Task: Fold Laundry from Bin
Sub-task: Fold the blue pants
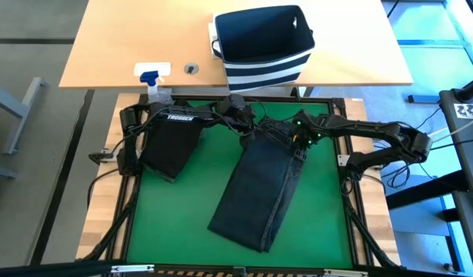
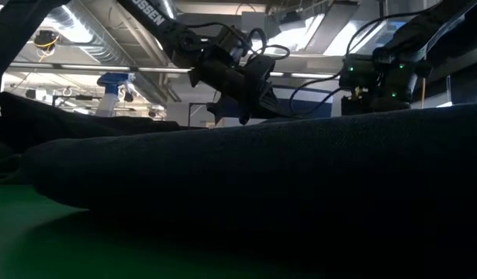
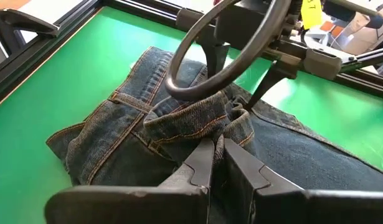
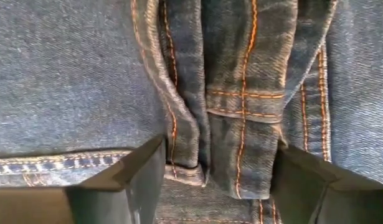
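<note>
A pair of dark blue jeans [image 1: 263, 192] lies lengthwise on the green mat below the striped bin [image 1: 263, 46], mid-fold: the left gripper [image 3: 216, 163] pinches the waistband, the right gripper [image 4: 219, 171] straddles it spread, likely needing to close before folding.

A green-surfaced tabletop [image 1: 190, 223] framed in black fills the lower middle of the high view. On it a pair of dark blue jeans [image 1: 259, 192] lies folded lengthwise, slanting from upper centre down toward lower centre. A black garment [image 1: 171, 146] lies on the green at the upper left. Behind it, a light wooden tabletop [image 1: 128, 46] spans the top of the frame, bearing a navy striped bin [image 1: 263, 50] at upper centre-right and a spray bottle [image 1: 153, 77] at its near edge, left.
</note>
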You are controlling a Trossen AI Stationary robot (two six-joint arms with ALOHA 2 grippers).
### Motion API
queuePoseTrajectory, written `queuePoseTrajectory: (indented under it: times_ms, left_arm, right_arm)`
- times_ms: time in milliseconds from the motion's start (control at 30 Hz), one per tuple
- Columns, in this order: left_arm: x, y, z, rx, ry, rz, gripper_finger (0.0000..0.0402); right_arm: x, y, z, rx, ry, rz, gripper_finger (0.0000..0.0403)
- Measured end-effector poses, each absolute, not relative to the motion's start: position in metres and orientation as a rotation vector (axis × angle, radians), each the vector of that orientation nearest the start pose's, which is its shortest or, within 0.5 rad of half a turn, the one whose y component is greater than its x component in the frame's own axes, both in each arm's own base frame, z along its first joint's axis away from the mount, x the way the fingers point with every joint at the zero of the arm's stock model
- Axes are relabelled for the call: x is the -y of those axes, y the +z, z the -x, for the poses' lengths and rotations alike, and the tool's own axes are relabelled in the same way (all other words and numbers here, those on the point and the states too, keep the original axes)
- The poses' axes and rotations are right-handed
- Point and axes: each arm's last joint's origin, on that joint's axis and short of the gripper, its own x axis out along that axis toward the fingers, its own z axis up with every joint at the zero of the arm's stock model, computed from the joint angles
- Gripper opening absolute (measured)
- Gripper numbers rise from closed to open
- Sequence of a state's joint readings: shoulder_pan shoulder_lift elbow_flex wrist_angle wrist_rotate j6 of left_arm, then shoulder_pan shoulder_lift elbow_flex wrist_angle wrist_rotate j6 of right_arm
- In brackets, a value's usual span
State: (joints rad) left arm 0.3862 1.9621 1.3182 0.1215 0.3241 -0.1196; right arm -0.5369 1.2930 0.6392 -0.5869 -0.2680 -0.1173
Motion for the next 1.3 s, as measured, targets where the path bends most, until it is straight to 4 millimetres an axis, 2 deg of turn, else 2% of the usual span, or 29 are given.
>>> queuePoseTrajectory:
  times_ms: [133, 333, 367, 467, 567, 733, 833, 933, 1100, 1300]
  left_arm:
    - [-0.155, 0.201, -0.407, -0.487, 0.090, 0.298, 0.0019]
    - [-0.156, 0.201, -0.406, -0.486, 0.094, 0.297, 0.0019]
    - [-0.156, 0.201, -0.407, -0.486, 0.094, 0.297, 0.0019]
    - [-0.156, 0.201, -0.407, -0.485, 0.094, 0.298, 0.0019]
    - [-0.151, 0.210, -0.405, -0.469, 0.083, 0.296, 0.0020]
    - [-0.137, 0.248, -0.403, -0.347, 0.092, 0.202, 0.0020]
    - [-0.135, 0.260, -0.404, -0.256, 0.130, 0.165, 0.0020]
    - [-0.141, 0.256, -0.409, -0.214, 0.226, 0.142, 0.0020]
    - [-0.161, 0.224, -0.415, -0.247, 0.349, 0.132, 0.0020]
    - [-0.187, 0.218, -0.410, -0.202, 0.500, 0.140, 0.0020]
  right_arm:
    - [0.101, 0.166, -0.186, -1.136, -0.161, -0.381, 0.0203]
    - [0.102, 0.166, -0.188, -1.114, -0.148, -0.343, 0.0034]
    - [0.102, 0.167, -0.188, -1.116, -0.143, -0.336, 0.0019]
    - [0.102, 0.179, -0.187, -1.125, -0.148, -0.326, 0.0024]
    - [0.102, 0.206, -0.185, -1.124, -0.156, -0.316, 0.0018]
    - [0.097, 0.260, -0.173, -1.063, -0.225, -0.219, 0.0011]
    - [0.096, 0.278, -0.166, -1.041, -0.329, -0.142, 0.0009]
    - [0.100, 0.278, -0.164, -1.059, -0.473, -0.060, 0.0006]
    - [0.111, 0.255, -0.171, -1.111, -0.636, 0.043, 0.0011]
    - [0.133, 0.243, -0.177, -1.112, -0.837, 0.112, 0.0009]
